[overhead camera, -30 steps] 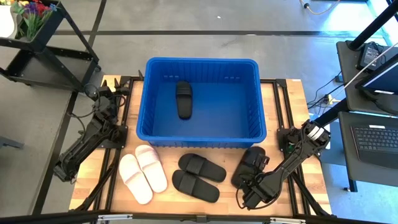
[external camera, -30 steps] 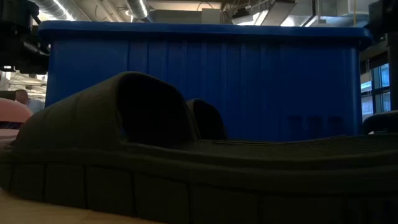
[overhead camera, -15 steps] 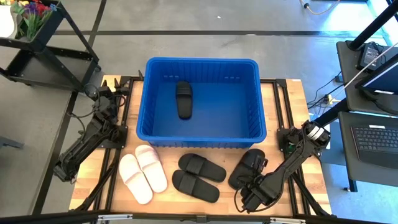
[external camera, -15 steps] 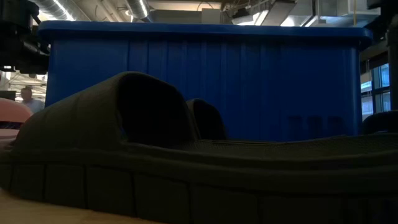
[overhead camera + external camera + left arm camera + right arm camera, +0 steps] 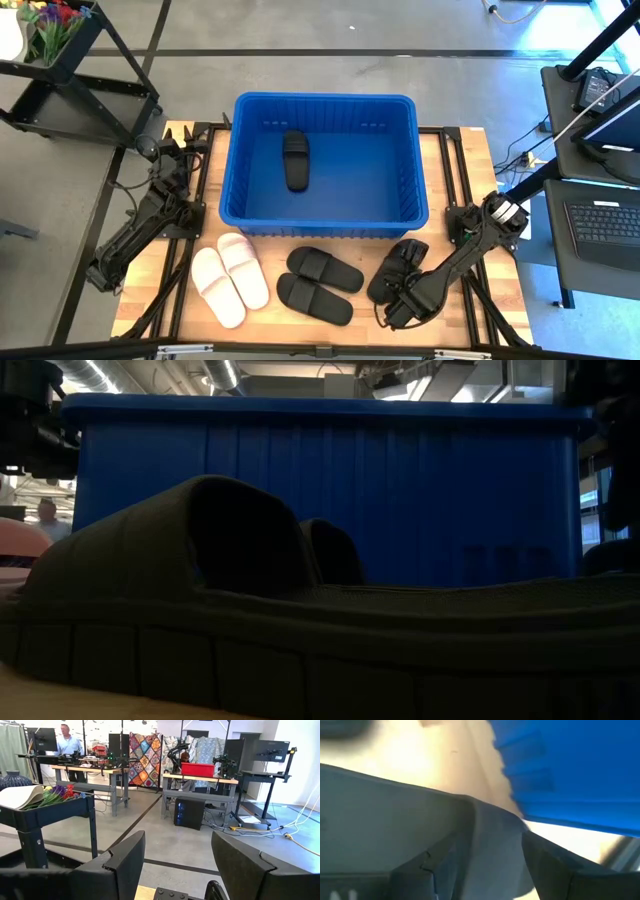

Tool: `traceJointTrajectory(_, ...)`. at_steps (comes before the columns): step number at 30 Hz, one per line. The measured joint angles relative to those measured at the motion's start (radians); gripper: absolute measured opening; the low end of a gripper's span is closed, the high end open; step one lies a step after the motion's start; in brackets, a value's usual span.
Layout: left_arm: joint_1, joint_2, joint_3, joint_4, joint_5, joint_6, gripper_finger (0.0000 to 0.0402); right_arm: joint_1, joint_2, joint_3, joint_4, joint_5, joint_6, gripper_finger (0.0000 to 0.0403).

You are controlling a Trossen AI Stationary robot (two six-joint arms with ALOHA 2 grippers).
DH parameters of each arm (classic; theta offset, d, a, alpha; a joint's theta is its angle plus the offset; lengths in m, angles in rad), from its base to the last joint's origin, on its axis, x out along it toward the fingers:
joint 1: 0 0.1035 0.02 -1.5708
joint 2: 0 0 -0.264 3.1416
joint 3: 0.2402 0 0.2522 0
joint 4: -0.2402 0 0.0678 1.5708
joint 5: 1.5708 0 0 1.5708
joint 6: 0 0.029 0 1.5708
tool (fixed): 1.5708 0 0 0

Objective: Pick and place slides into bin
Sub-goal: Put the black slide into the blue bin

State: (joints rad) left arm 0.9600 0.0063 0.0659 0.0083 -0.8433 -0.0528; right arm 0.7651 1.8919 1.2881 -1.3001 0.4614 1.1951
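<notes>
The blue bin (image 5: 322, 210) stands at the table's far middle with one black slide (image 5: 294, 160) lying in it. A pale pair (image 5: 230, 278) and a black pair (image 5: 318, 283) lie on the table in front of the bin. Another black slide (image 5: 400, 262) lies slanted at the front right. My right gripper (image 5: 392, 302) is open at its near end. My left gripper (image 5: 163, 150) is open and empty at the table's far left, facing the room (image 5: 175, 865). The low view is filled by a black slide (image 5: 300, 630) in front of the bin wall (image 5: 330, 490). My right gripper holds its two fingers wide apart over the black slide's near end (image 5: 495, 850), coming from the table's near side. The fingers lie roughly along the slide. I cannot tell whether the slide is clear of the table.
The bin's near wall (image 5: 320, 222) stands just beyond the slides on the table. A black cart with flowers (image 5: 60, 60) stands off the table's far left. Desks with a keyboard (image 5: 605, 215) stand to the right. Bare wood shows at the front right corner (image 5: 470, 320).
My right gripper has shifted a little toward the table's left, and the black slide at it has slid and turned a little that way. The other slides, the bin and my left arm have kept still.
</notes>
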Motion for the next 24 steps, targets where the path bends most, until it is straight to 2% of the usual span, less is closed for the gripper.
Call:
traceJointTrajectory(6,0.0,0.0,0.0,0.0,0.0,0.0,0.0224,-0.041,0.0,-0.006,-0.054,-0.027,-0.02,0.0191)
traceJointTrajectory(11,0.0,0.0,0.0,0.0,0.0,0.0,0.0224,-0.06,0.0,-0.006,-0.053,-0.095,-0.026,0.0129)
traceJointTrajectory(20,0.0,0.0,0.0,0.0,0.0,0.0,0.0224,-0.061,0.0,0.0,-0.057,-0.15,-0.023,0.0018)
traceJointTrajectory(24,0.0,0.0,0.0,0.0,0.0,0.0,0.0224,-0.061,0.0,0.046,-0.056,-0.154,-0.022,0.0011)
